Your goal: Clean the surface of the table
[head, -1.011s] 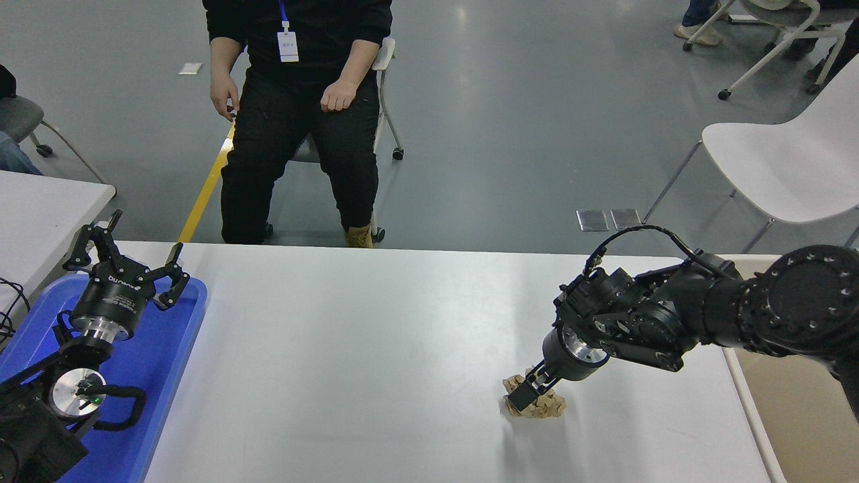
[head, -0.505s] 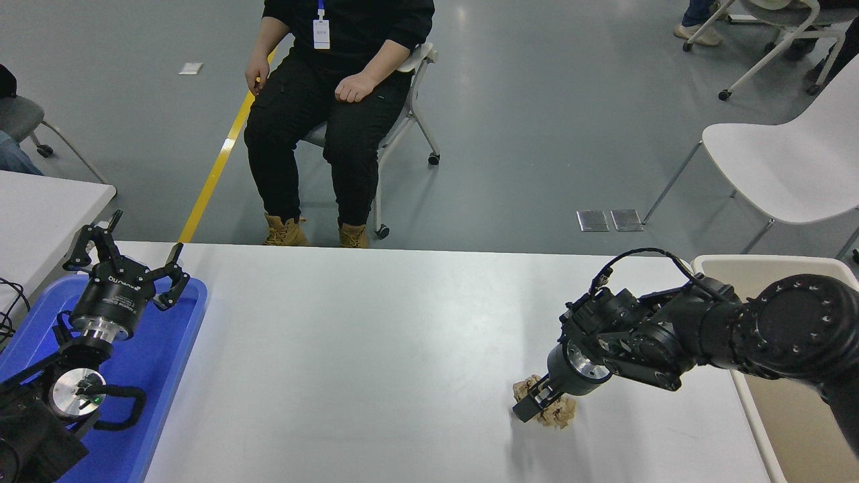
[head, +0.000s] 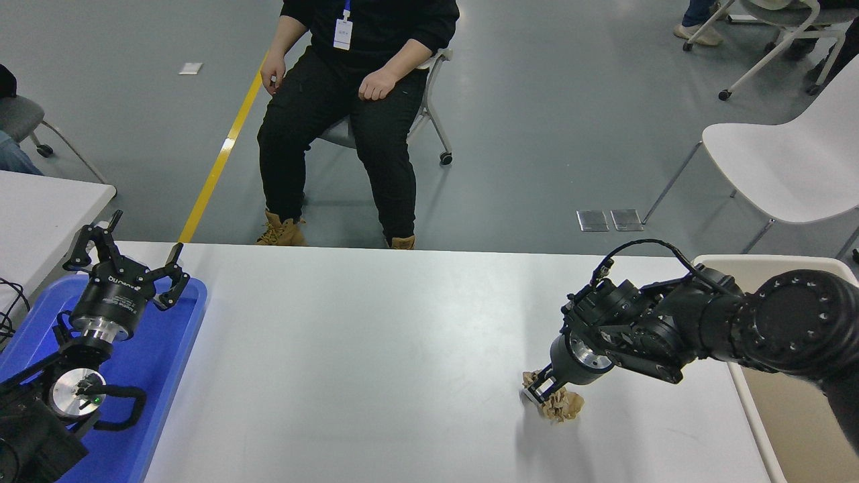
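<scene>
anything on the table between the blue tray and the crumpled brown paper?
Nothing. In the head view the table surface is bare from the blue tray across to the crumpled brown paper that the right gripper is pinching.

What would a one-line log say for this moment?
right gripper: shut on paper wad | wad: on table | left gripper: open, over blue tray

Bright, even overhead light; sharp picture with soft shadows.

The white counter shows a broad pale sheen across its middle and no hard glare. Faint, diffuse shadows lie under the right arm near the counter's right edge. The grey floor carries soft streaked reflections of ceiling lamps. Focus holds to the corners, with no visible blur.
</scene>
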`<state>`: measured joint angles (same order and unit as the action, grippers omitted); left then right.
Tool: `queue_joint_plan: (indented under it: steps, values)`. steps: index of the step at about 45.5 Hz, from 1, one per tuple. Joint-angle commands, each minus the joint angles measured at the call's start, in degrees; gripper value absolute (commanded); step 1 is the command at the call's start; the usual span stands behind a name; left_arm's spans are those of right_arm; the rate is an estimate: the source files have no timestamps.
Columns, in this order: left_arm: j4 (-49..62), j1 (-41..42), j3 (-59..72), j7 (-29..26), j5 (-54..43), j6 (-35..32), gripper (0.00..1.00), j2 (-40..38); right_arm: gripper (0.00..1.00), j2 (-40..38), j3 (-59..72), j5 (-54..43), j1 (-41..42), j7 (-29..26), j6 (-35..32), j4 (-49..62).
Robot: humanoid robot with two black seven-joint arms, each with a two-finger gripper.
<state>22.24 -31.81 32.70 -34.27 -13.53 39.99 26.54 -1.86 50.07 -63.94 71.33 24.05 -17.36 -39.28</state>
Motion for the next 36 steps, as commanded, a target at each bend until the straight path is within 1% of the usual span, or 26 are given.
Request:
queue_joint_plan:
  steps: [1,12,17,20,29,36]
  values:
    - [0.0,0.0,0.0,0.0,0.0,0.0,1.0,0.0,0.0,-0.1,0.3,0.0,1.2,1.8,0.0,-0.1]
    - [0.0,0.1,0.0,0.0,0.0,0.0,1.0,0.0,0.0,-2.1,-1.0,0.8,3.6,4.7,0.2,-0.5]
    - [0.0,0.0,0.0,0.0,0.0,0.0,1.0,0.1,0.0,-5.3,-5.2,3.1,6.4,6.8,0.1,-1.9]
    - [0.0,0.0,0.0,0.0,0.0,0.0,1.0,0.0,0.0,-8.8,-9.5,3.9,8.1,8.0,0.0,-4.5]
    - [0.0,0.0,0.0,0.0,0.0,0.0,1.0,0.1,0.0,-14.3,-18.4,5.0,11.1,8.1,-0.4,-9.3]
    - [0.0,0.0,-0.1,-0.1,0.0,0.0,1.0,0.1,0.0,-16.9,-22.4,7.2,12.6,8.1,-0.7,-10.1]
